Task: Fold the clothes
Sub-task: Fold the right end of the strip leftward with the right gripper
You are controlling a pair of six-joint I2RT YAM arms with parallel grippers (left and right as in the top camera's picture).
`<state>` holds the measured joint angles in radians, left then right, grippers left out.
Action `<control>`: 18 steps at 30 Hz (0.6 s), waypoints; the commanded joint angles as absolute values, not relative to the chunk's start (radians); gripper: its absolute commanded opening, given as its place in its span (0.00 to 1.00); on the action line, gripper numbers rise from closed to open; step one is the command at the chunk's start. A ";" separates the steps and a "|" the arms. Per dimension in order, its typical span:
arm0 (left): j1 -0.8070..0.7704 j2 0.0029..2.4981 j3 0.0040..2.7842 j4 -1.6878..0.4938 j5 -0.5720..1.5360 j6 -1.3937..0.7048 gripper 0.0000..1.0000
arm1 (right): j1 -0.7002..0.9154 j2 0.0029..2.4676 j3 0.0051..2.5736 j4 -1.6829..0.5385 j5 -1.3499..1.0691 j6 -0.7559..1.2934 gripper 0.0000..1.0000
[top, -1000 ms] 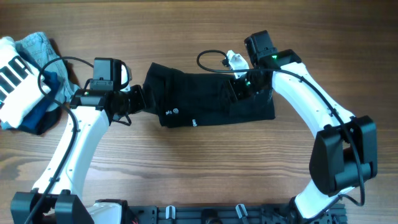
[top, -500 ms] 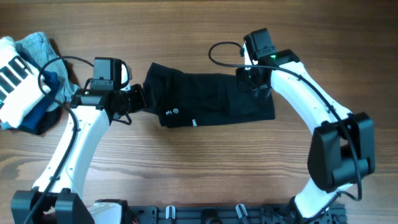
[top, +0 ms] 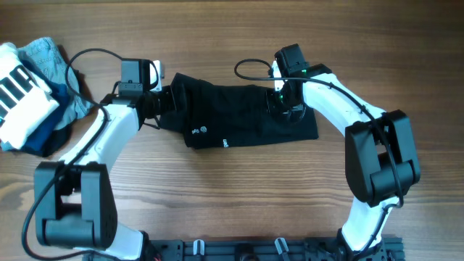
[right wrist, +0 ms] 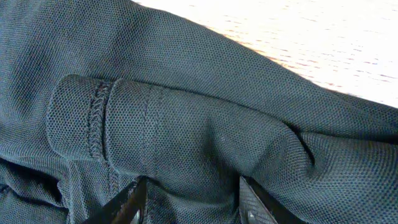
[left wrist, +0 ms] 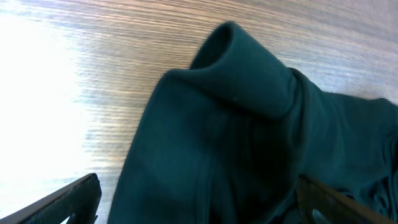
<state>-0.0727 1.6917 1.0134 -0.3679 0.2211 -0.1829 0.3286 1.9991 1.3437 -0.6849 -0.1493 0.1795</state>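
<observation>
Wooden table [top: 232, 203] w/ black shirt [top: 239, 119] lying centre. Both arms have just moved in: left claw [top: 165, 101] spread wide at collar end, right claw [top: 284, 110] part-open, pressing onto fabric, approx. ready to fold.

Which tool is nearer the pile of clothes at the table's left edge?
Left. The left tool sits at the black garment's end nearest the pile; the right tool is over its far end.

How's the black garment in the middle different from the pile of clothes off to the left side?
The black garment lies spread flat as one long dark piece; the pile of clothes is a bunched heap of white, light blue and dark blue pieces. Both grippers are at the black garment; nothing touches the pile. The pile sits at the table edge, partly out of frame. Both rest on wood.
</observation>
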 commanded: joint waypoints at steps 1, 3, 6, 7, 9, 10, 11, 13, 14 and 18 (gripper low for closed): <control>-0.070 1.739 1.008 -0.343 0.339 -0.039 1.00 | 0.337 2.039 1.335 -0.681 -0.204 0.190 0.47; -0.070 1.747 1.008 -0.344 0.379 0.016 1.00 | 0.337 2.039 1.335 -0.681 -0.204 0.190 0.48; -0.070 1.748 1.008 -0.340 0.377 0.023 1.00 | 0.337 2.039 1.335 -0.681 -0.204 0.190 0.48; -0.071 1.751 1.008 -0.340 0.378 0.022 1.00 | 0.337 2.039 1.335 -0.681 -0.204 0.191 0.48; -0.083 1.768 1.008 -0.340 0.377 0.023 1.00 | 0.337 2.039 1.335 -0.681 -0.204 0.190 0.48; -0.089 1.778 1.008 -0.339 0.375 0.023 1.00 | 0.337 2.039 1.335 -0.681 -0.204 0.191 0.48; -0.096 1.793 1.008 -0.338 0.369 0.023 1.00 | 0.337 2.039 1.335 -0.681 -0.205 0.191 0.48; -0.104 1.826 1.008 -0.331 0.366 0.023 1.00 | 0.337 2.039 1.335 -0.682 -0.204 0.191 0.49; -0.109 1.850 1.008 -0.325 0.364 0.023 1.00 | 0.337 2.039 1.335 -0.682 -0.205 0.190 0.49; -0.122 1.909 1.008 -0.326 0.302 0.023 1.00 | 0.337 2.039 1.335 -0.685 -0.205 0.191 0.49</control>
<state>-0.1078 1.8431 1.0157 -0.3126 0.3420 0.0105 0.3286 1.9991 1.3437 -0.6834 -0.1570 0.1799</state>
